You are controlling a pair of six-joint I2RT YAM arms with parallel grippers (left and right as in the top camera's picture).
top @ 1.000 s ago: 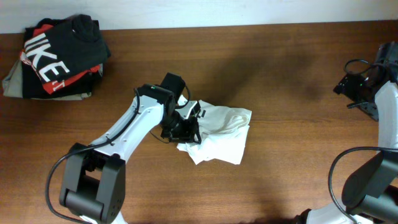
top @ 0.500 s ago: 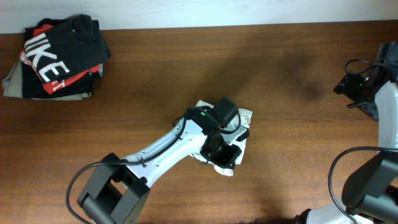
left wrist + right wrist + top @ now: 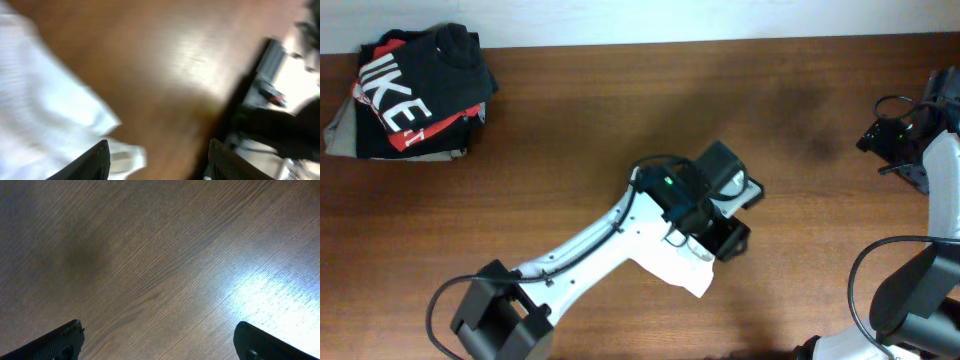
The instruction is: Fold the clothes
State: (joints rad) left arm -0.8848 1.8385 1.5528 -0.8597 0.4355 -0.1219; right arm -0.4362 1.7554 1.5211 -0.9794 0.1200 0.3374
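Left gripper [image 3: 728, 238] hovers mid-table, fingers [image 3: 97, 160] spread, pinching nothing, probably lining up a hold on the shirt [image 3: 682, 270], which lies crumpled under that arm. Right gripper [image 3: 159, 335], spread wide, waits well apart, leaving room.

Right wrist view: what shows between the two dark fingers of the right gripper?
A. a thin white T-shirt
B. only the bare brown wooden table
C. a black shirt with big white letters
B: the right gripper is open, and only the grain of the brown wooden table shows between its dark fingers.
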